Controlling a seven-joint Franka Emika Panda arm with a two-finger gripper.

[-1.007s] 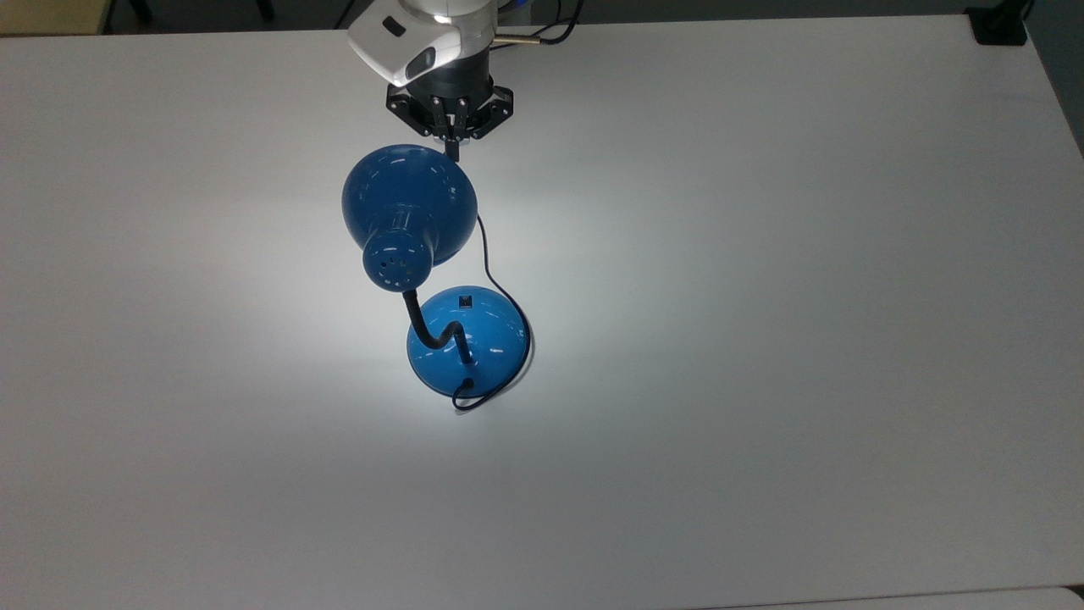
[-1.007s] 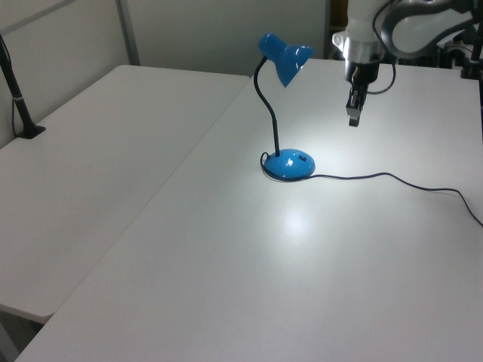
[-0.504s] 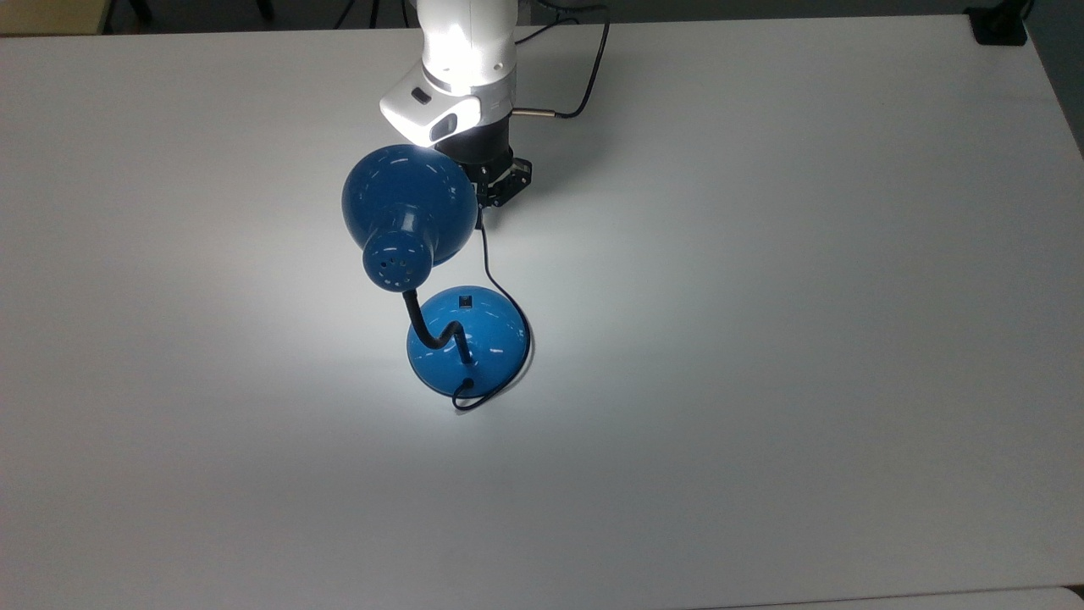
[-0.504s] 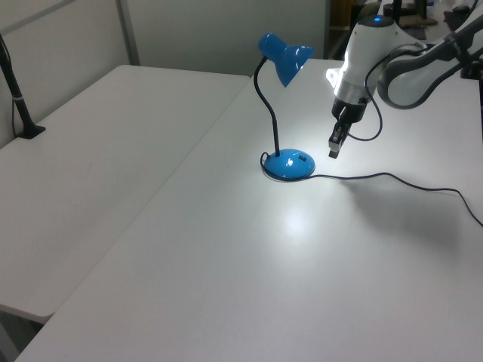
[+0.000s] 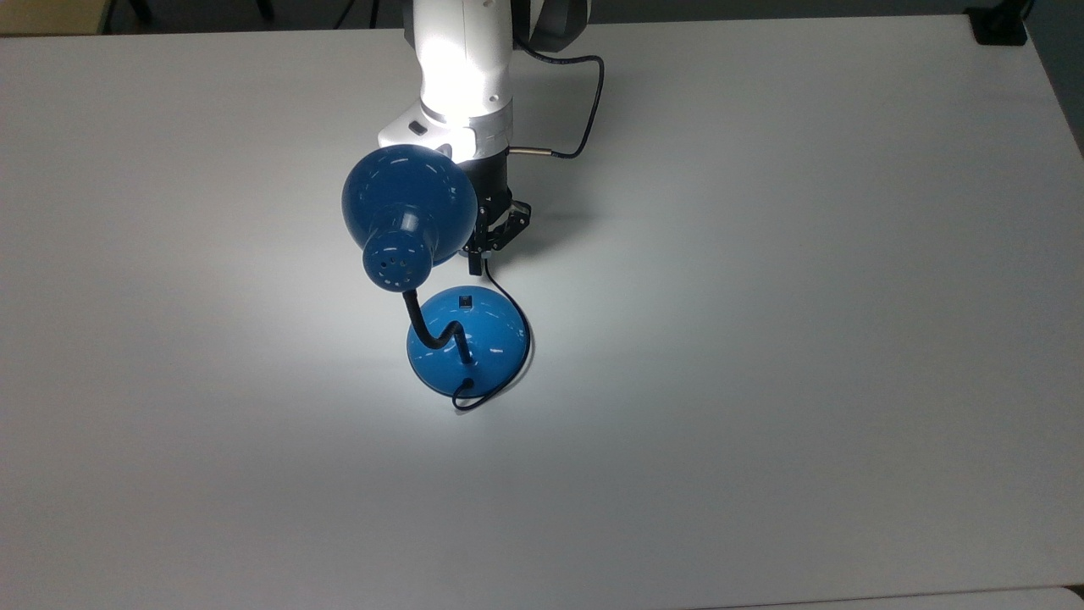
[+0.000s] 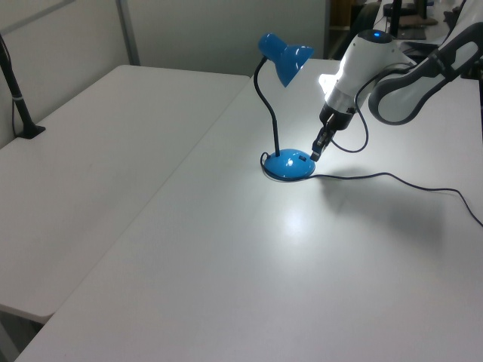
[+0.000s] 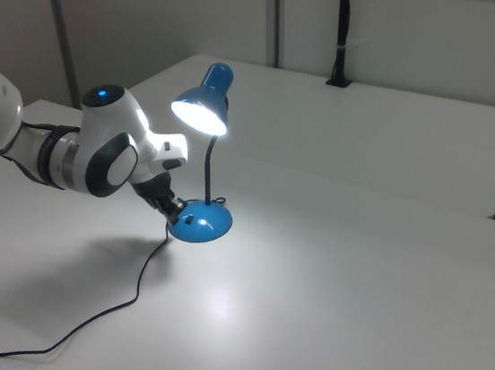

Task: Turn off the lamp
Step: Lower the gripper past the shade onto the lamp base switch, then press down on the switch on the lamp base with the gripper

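Observation:
The lamp is lit: its blue shade glows underneath in the right view and throws a bright patch on the white table. A black gooseneck joins the shade to the round blue base, which carries a small black switch. My gripper is shut, with nothing in it, tilted, its tips just short of the switch side of the base. In the left view the gripper sits at the right rim of the base. Part of the wrist is hidden under the shade in the top view.
The lamp's black cord trails over the table to the left view's right. The arm's own cable loops beside the wrist. A second table adjoins on the left view's left, with a black clamped post. A dark object sits at the table's corner.
The arm has come down and in from beyond the shade to the base, bringing the gripper tips close to the switch. The lamp has stayed put and lit.

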